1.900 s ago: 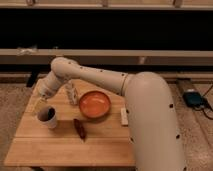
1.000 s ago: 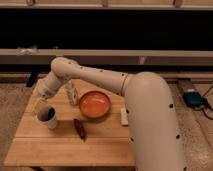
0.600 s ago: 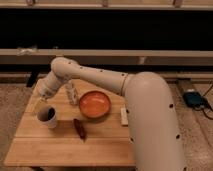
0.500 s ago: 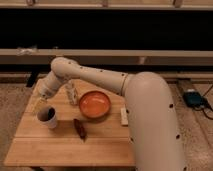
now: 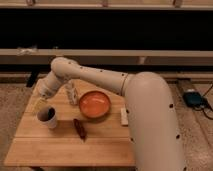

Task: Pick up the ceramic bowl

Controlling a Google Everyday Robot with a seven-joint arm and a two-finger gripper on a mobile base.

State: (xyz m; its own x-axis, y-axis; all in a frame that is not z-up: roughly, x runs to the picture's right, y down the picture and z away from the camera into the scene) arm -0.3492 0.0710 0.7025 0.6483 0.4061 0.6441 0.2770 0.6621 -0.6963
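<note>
The ceramic bowl point(image 5: 94, 104), round, glossy orange with a darker rim, sits on the wooden table point(image 5: 70, 145) near its middle. The white arm reaches from the right across the table's back to the far left. The gripper point(image 5: 41, 103) hangs at the arm's end over the table's left side, just above a white cup point(image 5: 48, 117) with a dark inside. The gripper is well left of the bowl and does not touch it.
A small clear bottle point(image 5: 71, 92) stands just left of the bowl. A dark reddish-brown object point(image 5: 79, 128) lies in front of the bowl. A small white block point(image 5: 124, 117) lies by the bowl's right. A dark device point(image 5: 192, 97) is on the floor at right.
</note>
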